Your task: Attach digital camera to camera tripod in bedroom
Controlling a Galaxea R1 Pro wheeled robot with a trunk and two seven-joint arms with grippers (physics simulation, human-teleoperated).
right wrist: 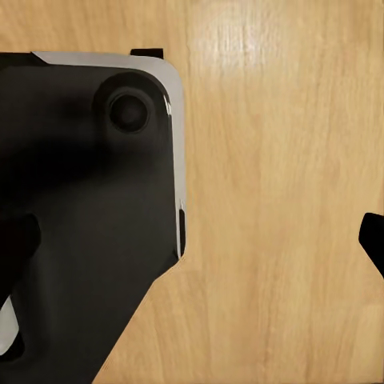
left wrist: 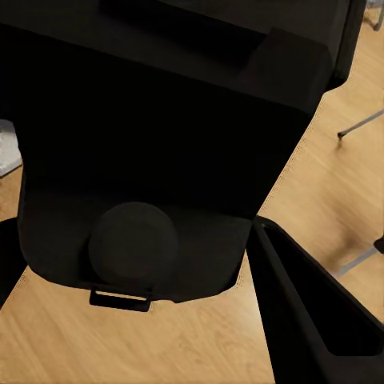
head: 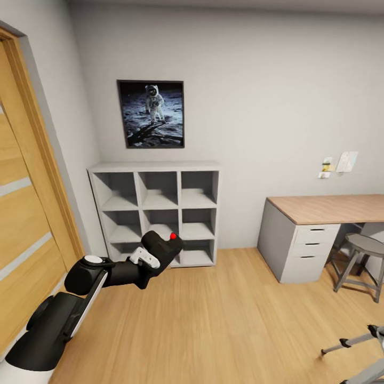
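By the wooden door [head: 21, 202], the left pincer [head: 160, 253] grips the digital camera [head: 162, 246] in front of the grey cube shelf [head: 154, 213]. Right of it stands the surface [head: 325, 209]; the camera tripod [head: 354, 341] legs show at the far right on the floor. I cannot tell the right pincer's state.

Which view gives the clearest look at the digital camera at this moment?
The head view: the digital camera sits in the left end effector, its red button and boxy shape visible against the shelf unit. The left wrist view shows it as a close dark mass, hard to read.
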